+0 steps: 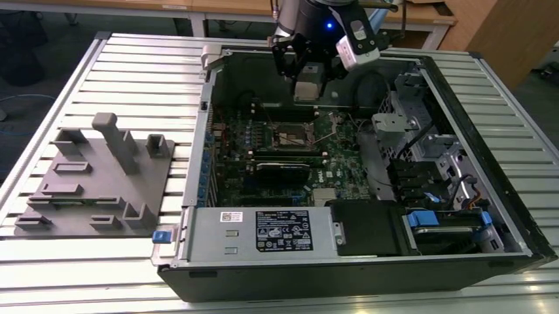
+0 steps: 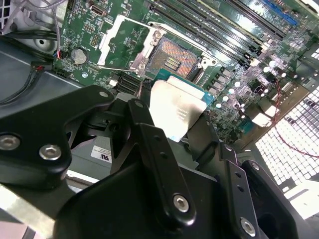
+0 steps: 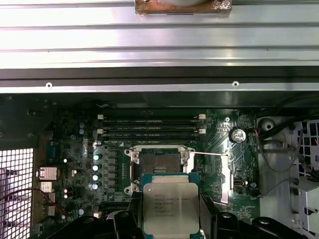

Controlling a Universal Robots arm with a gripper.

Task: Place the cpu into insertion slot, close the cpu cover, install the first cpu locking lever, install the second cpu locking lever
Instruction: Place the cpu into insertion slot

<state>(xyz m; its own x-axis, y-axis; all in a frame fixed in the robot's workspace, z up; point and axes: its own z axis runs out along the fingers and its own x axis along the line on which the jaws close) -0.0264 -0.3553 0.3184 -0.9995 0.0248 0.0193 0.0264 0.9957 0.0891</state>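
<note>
The gripper is pinching the cpu by opposite edges, holding it flat and face-up above the board, just short of the slot, which is lying bare with the cover swung open, seemingly for a level entry.

cpu between fingers, near insertion slot

In the exterior view the arm ends in a dark, rounded housing with a small blue light glowing on it and a white box with a dark band fixed to its side. The gripper is black. In the second wrist view its links are flat matte-black bars with rounded ends, joined by silvery socket-head screws.
</note>
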